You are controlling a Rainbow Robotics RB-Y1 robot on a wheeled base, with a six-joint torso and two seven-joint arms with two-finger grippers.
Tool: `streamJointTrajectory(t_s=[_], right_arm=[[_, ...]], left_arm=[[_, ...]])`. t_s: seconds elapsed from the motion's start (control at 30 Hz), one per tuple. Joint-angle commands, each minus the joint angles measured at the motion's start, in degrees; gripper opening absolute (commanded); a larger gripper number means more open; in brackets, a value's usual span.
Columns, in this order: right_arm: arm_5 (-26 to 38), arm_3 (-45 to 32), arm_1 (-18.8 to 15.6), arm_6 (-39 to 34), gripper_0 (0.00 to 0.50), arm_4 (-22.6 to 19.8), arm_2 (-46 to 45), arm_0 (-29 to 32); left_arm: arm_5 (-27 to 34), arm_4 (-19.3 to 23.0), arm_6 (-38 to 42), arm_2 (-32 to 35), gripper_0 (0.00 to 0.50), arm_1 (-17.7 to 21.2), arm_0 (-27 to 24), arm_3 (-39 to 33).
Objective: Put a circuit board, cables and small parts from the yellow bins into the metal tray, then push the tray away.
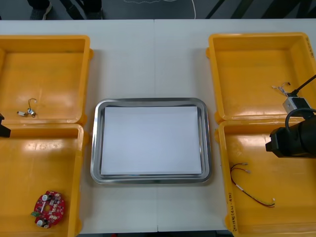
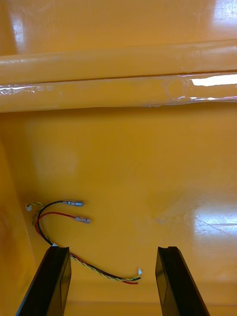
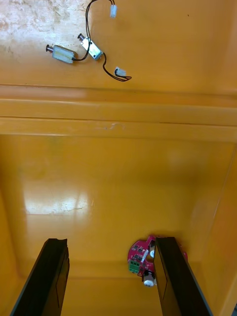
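Two end effectors, both released, fingers set wide apart and nothing gripped. The right end effector [image 2: 113, 284] hangs over the right near bin [image 1: 296, 217]. One red and yellow cable [image 2: 81, 219] lies on that bin's floor. Its twisted stretch runs behind one fingertip and ends between the two; whether it touches a finger cannot be told. The left end effector [image 3: 112, 284] hangs over the left near bin [image 1: 19, 148], where one round red circuit board [image 3: 139, 254] lies flat on the floor, partly hidden behind one finger.

Four yellow bins in all stand on the table [image 1: 148, 59], two at each side. The left far bin [image 1: 44, 42] holds two small metal parts [image 3: 61, 53], each with its own black cable [image 3: 121, 76]. The right far bin [image 1: 247, 44] holds a third small metal part [image 1: 292, 103] with thin wires, near the right arm. One metal tray [image 1: 150, 180], white inside, sits between the bin pairs, well apart from both end effectors.
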Motion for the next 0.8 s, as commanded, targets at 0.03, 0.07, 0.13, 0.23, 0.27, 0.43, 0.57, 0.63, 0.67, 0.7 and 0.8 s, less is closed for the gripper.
streamJointTrajectory(t_s=[0.03,0.07,0.13,0.23,0.27,0.43,0.57,0.63,0.67,0.7,0.8], right_arm=[[-0.06,-0.43,-1.70,0.14,0.500,-0.47,-1.83,0.76],[-0.06,-0.43,-1.70,0.14,0.500,-0.47,-1.83,0.76],[-0.06,-0.43,-1.70,0.14,0.500,-0.47,-1.83,0.76],[-0.06,-0.43,-1.70,0.14,0.500,-0.47,-1.83,0.76],[-0.06,-0.43,-1.70,0.14,0.500,-0.47,-1.83,0.76],[-0.06,-0.43,-1.70,0.14,0.500,-0.47,-1.83,0.76],[-0.06,-0.43,-1.70,0.14,0.500,-0.47,-1.83,0.76],[-0.06,-0.43,-1.70,0.14,0.500,-0.47,-1.83,0.76],[-0.06,-0.43,-1.70,0.14,0.500,-0.47,-1.83,0.76],[-0.06,-0.43,-1.70,0.14,0.500,-0.47,-1.83,0.76],[-0.06,-0.43,-1.70,0.14,0.500,-0.47,-1.83,0.76]], left_arm=[[0.36,-0.47,-3.58,1.84,0.500,-0.40,0.76,-1.44],[0.36,-0.47,-3.58,1.84,0.500,-0.40,0.76,-1.44],[0.36,-0.47,-3.58,1.84,0.500,-0.40,0.76,-1.44],[0.36,-0.47,-3.58,1.84,0.500,-0.40,0.76,-1.44],[0.36,-0.47,-3.58,1.84,0.500,-0.40,0.76,-1.44],[0.36,-0.47,-3.58,1.84,0.500,-0.40,0.76,-1.44],[0.36,-0.47,-3.58,1.84,0.500,-0.40,0.76,-1.44],[0.36,-0.47,-3.58,1.84,0.500,-0.40,0.76,-1.44],[0.36,-0.47,-3.58,1.84,0.500,-0.40,0.76,-1.44],[0.36,-0.47,-3.58,1.84,0.500,-0.40,0.76,-1.44],[0.36,-0.47,-3.58,1.84,0.500,-0.40,0.76,-1.44]])
